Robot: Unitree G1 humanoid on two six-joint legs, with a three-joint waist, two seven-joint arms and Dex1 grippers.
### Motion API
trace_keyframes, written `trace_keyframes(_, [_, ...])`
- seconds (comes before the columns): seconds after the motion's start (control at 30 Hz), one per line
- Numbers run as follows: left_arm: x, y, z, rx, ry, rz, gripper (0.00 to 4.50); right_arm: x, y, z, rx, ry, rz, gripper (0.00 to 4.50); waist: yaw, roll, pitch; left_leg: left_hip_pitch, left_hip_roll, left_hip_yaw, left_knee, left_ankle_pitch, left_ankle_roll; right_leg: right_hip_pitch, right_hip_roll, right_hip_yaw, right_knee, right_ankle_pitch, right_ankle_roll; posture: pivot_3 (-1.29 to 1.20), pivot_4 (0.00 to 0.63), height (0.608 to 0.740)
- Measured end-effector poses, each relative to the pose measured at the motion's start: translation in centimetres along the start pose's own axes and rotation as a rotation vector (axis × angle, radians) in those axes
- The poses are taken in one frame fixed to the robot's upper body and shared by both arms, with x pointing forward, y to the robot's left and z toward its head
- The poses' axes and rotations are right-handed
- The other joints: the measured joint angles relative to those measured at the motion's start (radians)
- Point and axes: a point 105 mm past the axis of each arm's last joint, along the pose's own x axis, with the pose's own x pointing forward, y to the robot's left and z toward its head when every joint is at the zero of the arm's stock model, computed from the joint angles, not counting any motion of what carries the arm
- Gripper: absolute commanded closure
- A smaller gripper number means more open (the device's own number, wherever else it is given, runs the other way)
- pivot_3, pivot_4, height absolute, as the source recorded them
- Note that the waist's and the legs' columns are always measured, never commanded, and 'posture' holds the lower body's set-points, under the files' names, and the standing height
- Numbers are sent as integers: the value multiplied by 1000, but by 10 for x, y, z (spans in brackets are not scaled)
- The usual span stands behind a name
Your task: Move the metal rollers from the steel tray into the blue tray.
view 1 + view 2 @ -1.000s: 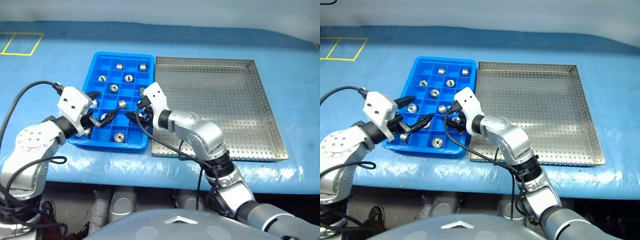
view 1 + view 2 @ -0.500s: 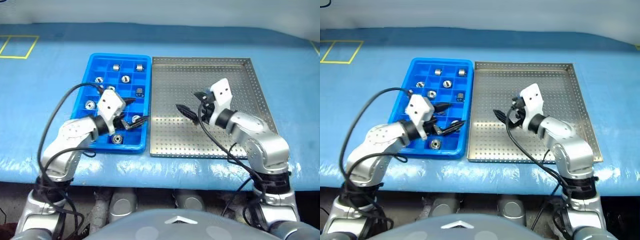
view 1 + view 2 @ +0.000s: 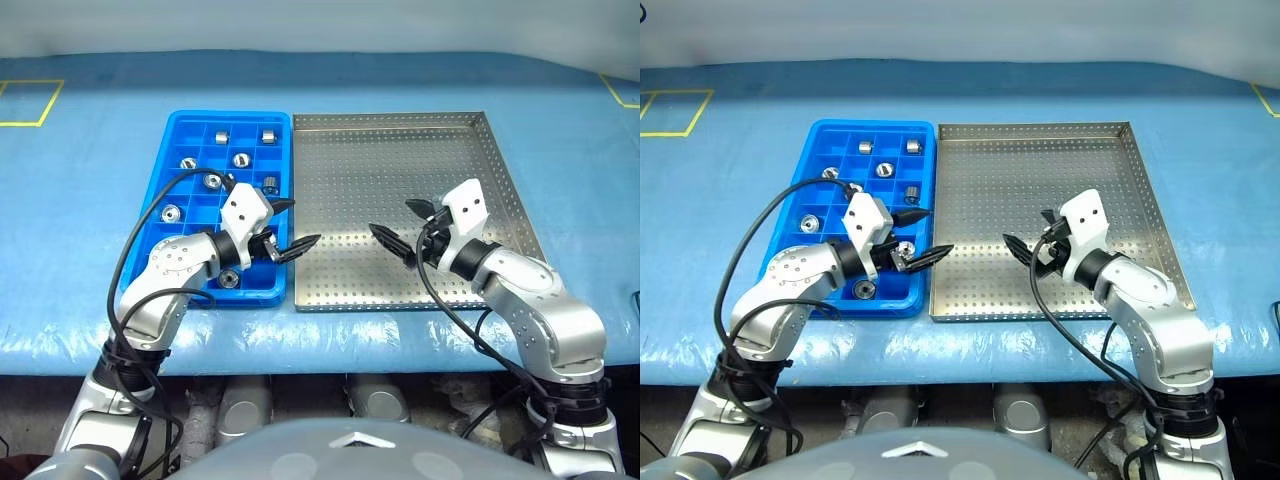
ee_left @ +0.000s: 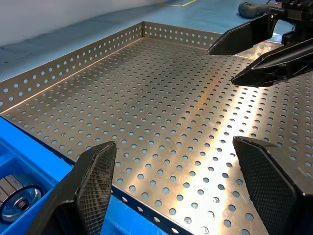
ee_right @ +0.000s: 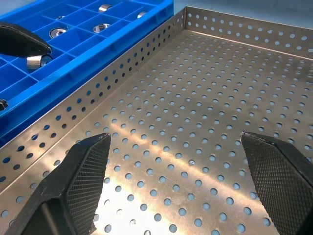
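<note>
The blue tray [image 3: 228,117] lies on the left with several metal rollers [image 3: 240,159] in its compartments. One of these rollers [image 4: 14,200] also shows close up in the left wrist view. The steel tray [image 3: 400,160] lies beside it on the right, and its perforated floor is bare under both grippers. My left gripper [image 3: 302,222] hovers open over the seam between the two trays, holding nothing. Facing it, my right gripper [image 3: 390,215] hangs open and holding nothing above the front middle of the steel tray. In the left wrist view, the right gripper's black fingers [image 4: 259,49] point toward my left gripper.
Both trays rest on a blue table cover [image 3: 90,220]. Yellow tape marks [image 3: 25,100] lie at the far left, and another sits at the far right corner [image 3: 625,90]. Black cables [image 3: 150,215] loop over each forearm. The table's front edge runs just below the trays.
My right gripper left the blue tray, swung right over the steel tray and opened wider. My left gripper moved right to the blue tray's right edge. The camera also shifted.
</note>
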Motion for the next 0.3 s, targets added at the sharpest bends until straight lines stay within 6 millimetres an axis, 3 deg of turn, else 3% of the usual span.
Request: trace_keyframes(0.3, [2, -1, -1, -4, 0, -3, 365, -2, -2, 2, -13, -4, -21, 16, -1, 0, 0, 0, 0, 0, 0, 0, 0, 0, 0, 0, 0, 0, 0, -60, 150, 740])
